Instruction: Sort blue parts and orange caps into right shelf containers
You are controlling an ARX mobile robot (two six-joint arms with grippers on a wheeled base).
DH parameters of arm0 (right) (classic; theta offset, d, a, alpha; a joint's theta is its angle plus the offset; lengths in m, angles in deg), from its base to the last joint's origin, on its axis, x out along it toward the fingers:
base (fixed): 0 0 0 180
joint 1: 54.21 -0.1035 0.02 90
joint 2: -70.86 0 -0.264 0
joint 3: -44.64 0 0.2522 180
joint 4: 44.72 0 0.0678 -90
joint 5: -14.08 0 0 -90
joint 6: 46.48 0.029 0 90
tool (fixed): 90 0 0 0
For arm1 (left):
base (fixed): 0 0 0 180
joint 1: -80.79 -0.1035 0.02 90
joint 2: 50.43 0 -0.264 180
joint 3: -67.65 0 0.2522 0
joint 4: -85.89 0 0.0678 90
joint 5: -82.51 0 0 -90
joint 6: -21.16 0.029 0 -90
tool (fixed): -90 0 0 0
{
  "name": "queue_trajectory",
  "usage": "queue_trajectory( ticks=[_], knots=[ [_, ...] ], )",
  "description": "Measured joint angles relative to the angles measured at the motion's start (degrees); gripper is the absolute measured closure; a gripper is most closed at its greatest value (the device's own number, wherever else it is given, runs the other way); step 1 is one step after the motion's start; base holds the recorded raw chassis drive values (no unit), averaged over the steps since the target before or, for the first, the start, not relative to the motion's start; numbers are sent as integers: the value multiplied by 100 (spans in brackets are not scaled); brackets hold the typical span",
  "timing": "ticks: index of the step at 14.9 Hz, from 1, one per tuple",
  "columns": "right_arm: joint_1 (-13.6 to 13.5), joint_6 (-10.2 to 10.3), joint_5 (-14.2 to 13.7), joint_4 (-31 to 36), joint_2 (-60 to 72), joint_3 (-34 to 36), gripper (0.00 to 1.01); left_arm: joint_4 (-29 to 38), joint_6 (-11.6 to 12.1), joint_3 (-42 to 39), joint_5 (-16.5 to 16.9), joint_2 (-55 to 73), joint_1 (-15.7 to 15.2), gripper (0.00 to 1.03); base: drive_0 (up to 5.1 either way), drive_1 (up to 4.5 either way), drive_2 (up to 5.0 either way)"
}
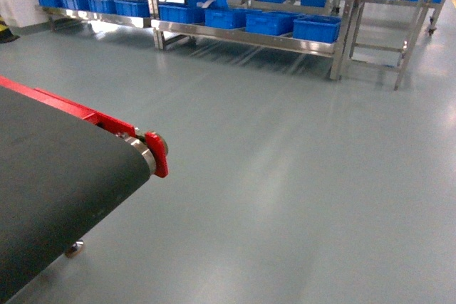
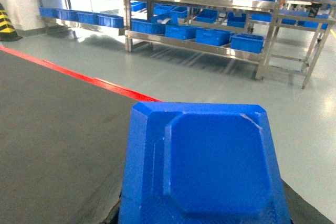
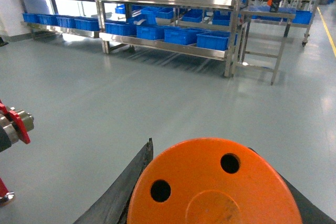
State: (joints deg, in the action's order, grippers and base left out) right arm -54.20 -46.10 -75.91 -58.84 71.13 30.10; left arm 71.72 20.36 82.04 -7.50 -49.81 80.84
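A blue part [image 2: 210,166], a chunky moulded block with bevelled corners, fills the bottom of the left wrist view. My left gripper [image 2: 205,216] is shut on it, with only dark finger edges showing at its lower corners. In the right wrist view an orange cap [image 3: 210,187], round with two holes, sits between black fingers [image 3: 131,179] of my right gripper [image 3: 215,182], which is shut on it. The right shelf containers [image 1: 316,28], bright blue crates [image 2: 247,42] [image 3: 212,40], stand on the steel shelf far across the floor. Neither gripper shows in the head view.
A dark conveyor belt [image 1: 50,176] with a red side rail and red end cap [image 1: 155,153] is close at the left. Long steel shelves [image 1: 249,39] with several blue crates line the back, and a smaller steel rack [image 1: 388,26] stands to their right. Grey floor lies between.
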Motion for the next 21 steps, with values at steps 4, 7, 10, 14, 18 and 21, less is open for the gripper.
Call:
queue_trajectory(
  ticks=[4, 7, 10, 14, 18, 21],
  knots=[
    [0, 0, 0, 0, 0, 0, 57, 0, -2, 0, 0, 0, 0, 60, -163, -163, -163],
    [0, 0, 0, 0, 0, 0, 57, 0, 0, 0, 0, 0, 0, 60, -152, -152, -152],
    [0, 0, 0, 0, 0, 0, 57, 0, 0, 0, 0, 0, 0, 60, -156, -156, -156],
    [0, 0, 0, 0, 0, 0, 57, 0, 0, 0, 0, 0, 0, 60, -157, -157, -157],
    [0, 0, 0, 0, 0, 0, 57, 0, -2, 0, 0, 0, 0, 60, -157, -157, -157],
    [0, 0, 0, 0, 0, 0, 57, 0, 0, 0, 0, 0, 0, 60, -160, -160, -160]
  ],
)
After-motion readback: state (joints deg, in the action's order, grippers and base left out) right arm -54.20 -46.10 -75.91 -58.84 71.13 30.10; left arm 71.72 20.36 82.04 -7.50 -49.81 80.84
